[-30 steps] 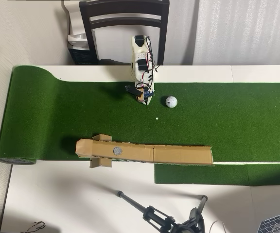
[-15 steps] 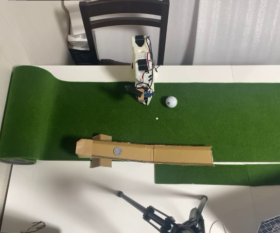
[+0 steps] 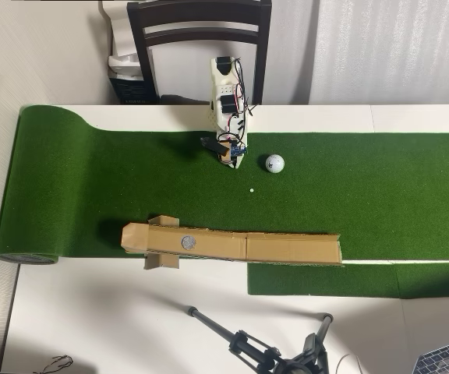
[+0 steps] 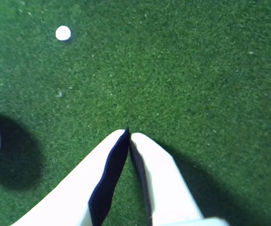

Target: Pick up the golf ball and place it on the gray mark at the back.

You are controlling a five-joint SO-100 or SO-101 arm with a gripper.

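Overhead view — golf ball on green turf, logo perhaps too faint to read — gripper fingertips together, empty.

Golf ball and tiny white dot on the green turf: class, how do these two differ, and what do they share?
The golf ball is far larger than the white dot. The ball is a raised sphere casting a shadow on the turf; the dot looks flat. In the overhead view the ball lies right of the gripper, the dot below it. Both are white and round.
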